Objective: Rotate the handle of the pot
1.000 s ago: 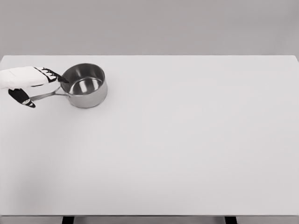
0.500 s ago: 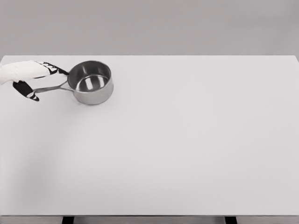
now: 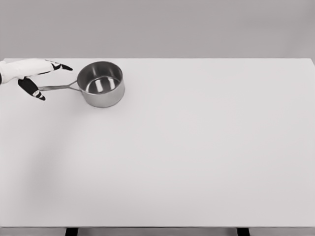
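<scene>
- Across nearly the whole head view: a white table (image 3: pixel 197 162), pale and flat, backed by a plain grey wall (image 3: pixel 157 27) along the top and carried on two dark legs that peek out at the bottom edge.
- Toward the far left of that table: a steel pot (image 3: pixel 101 84), upright and open-topped, shiny inside with a bright reflection on its floor, sitting well apart from the table's near edge and close to its far one.
- At the left edge of the picture, level with the pot: the left hand (image 3: pixel 30 73), white with black fingertips, reaching in on a white forearm from the left side.
- Fingers (image 3: pixel 61 66) stretched out straight toward the pot's rim and stopping just short of it; thumb (image 3: pixel 33 89) pointing down and forward, apart from the fingers, so a loose, spread pose rather than a closed fist.
- Running leftward from the pot's wall: a thin metal handle (image 3: pixel 58 87), lying almost level and passing between the extended fingers above and the thumb below.
- Handle end right beside the thumb tip; actual contact too small to tell.
- No firm grasp on the handle visible.
</scene>
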You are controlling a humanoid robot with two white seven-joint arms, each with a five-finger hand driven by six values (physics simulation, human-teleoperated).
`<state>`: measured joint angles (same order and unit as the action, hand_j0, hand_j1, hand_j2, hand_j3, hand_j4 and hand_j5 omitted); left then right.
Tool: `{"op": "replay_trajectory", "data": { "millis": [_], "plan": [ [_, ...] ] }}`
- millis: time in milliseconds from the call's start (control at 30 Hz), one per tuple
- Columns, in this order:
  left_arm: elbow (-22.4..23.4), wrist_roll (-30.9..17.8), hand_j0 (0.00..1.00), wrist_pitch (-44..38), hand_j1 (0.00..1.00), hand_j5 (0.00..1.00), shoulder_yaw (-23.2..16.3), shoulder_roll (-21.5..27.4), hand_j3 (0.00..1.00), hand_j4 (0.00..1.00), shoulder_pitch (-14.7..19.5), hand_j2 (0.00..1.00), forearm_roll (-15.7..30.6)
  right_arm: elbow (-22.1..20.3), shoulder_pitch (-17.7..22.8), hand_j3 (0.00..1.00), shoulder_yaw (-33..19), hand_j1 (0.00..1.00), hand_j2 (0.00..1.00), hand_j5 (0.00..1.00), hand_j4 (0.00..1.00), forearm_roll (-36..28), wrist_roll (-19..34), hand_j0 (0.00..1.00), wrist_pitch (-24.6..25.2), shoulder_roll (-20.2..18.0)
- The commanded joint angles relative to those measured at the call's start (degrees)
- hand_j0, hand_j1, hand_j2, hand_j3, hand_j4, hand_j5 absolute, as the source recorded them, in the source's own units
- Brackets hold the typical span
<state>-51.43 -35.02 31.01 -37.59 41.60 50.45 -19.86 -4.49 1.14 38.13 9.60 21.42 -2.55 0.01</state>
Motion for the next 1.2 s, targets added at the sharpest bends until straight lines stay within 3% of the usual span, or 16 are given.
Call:
{"op": "replay_trajectory", "data": {
  "millis": [0, 167, 700, 867, 1000, 1100, 1167],
  "plan": [
    [1.5, 0.0, 1.0, -0.7, 1.0, 1.0, 0.0, -0.6, 1.0, 1.0, 0.0, 1.0, 0.3, 0.0, 0.0, 1.0, 0.0, 1.0, 1.0, 1.0, 1.0, 0.0, 0.0, 1.0, 0.0, 0.0],
    [1.9, 0.0, 1.0, -7.1, 1.0, 1.0, 0.0, -1.8, 1.0, 1.0, 0.7, 1.0, 0.3, 0.0, 0.0, 1.0, 0.0, 1.0, 1.0, 1.0, 1.0, 0.0, 0.0, 1.0, 0.0, 0.0],
    [1.9, 0.0, 1.0, -11.4, 1.0, 1.0, 0.2, -3.0, 1.0, 1.0, 3.3, 1.0, 0.8, 0.0, 0.0, 1.0, 0.0, 1.0, 1.0, 1.0, 1.0, 0.0, 0.0, 1.0, 0.0, 0.0],
    [1.1, 0.0, 1.0, -6.3, 1.0, 1.0, 0.4, -2.0, 1.0, 1.0, 2.9, 1.0, 1.3, 0.0, 0.0, 1.0, 0.0, 1.0, 1.0, 1.0, 1.0, 0.0, 0.0, 1.0, -0.1, 0.0],
    [0.4, 0.0, 1.0, 4.0, 1.0, 1.0, 0.4, 2.3, 1.0, 1.0, 1.7, 1.0, 7.6, 0.0, 0.0, 1.0, 0.0, 1.0, 1.0, 1.0, 1.0, 0.0, 0.0, 1.0, 0.0, 0.0],
    [-5.7, 0.0, 1.0, 4.0, 1.0, 1.0, 0.6, 8.3, 1.0, 1.0, 1.5, 1.0, 8.4, 0.0, 0.0, 1.0, 0.0, 1.0, 1.0, 1.0, 1.0, 0.0, 0.0, 1.0, -0.1, 0.0],
    [-13.7, 0.0, 1.0, 4.0, 1.0, 1.0, 2.8, 13.2, 1.0, 1.0, 0.8, 1.0, 8.5, 0.0, 0.0, 1.0, 0.0, 1.0, 1.0, 1.0, 1.0, 0.0, 0.0, 1.0, 0.0, 0.0]
  ]
}}
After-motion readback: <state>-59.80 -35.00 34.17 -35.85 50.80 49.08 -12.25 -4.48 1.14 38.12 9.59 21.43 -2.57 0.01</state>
